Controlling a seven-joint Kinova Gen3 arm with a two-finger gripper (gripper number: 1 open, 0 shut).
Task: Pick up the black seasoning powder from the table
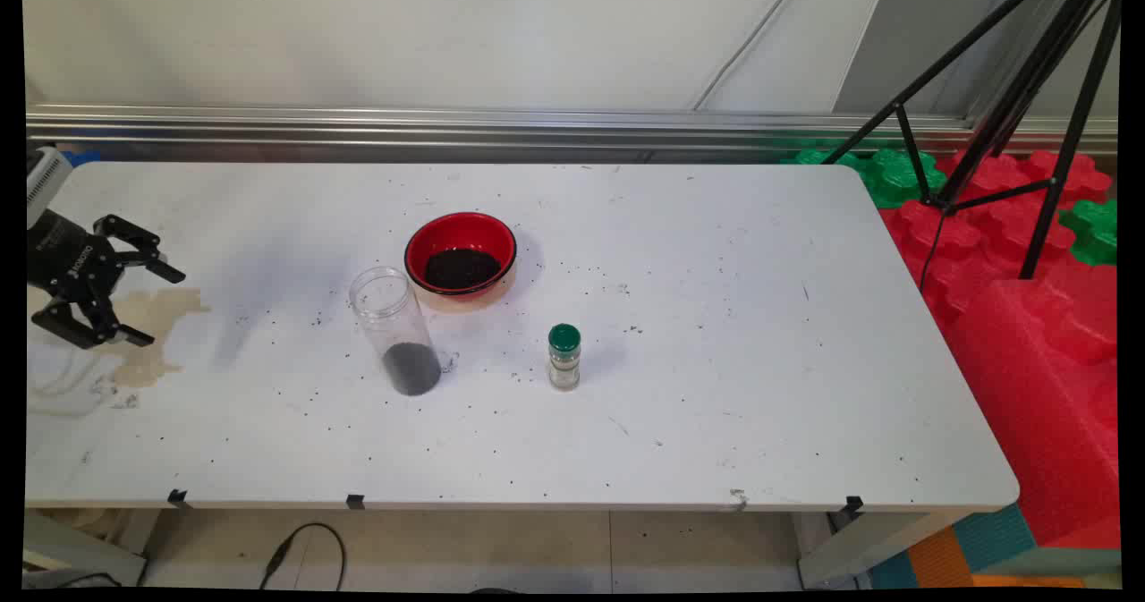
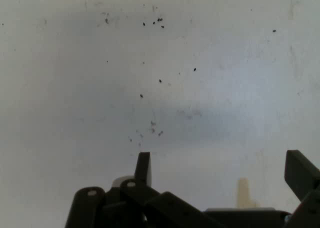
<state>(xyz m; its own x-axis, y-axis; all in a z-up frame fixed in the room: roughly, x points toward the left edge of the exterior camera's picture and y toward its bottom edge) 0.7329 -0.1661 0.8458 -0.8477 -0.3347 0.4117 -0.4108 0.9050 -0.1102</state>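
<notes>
My black gripper hangs open at the table's far left, above a brownish stain, with nothing between its fingers. In the hand view the gripper points at bare white tabletop dotted with dark grains. A clear jar with dark grains at its bottom stands near the table's middle, well to the right of the gripper. Just behind the jar sits a red bowl holding dark grains. A small spice bottle with a green cap stands upright to the right of the jar.
Dark grains are scattered over the white table. A black tripod stands beyond the table's right end over red and green foam blocks. A metal rail runs along the wall behind.
</notes>
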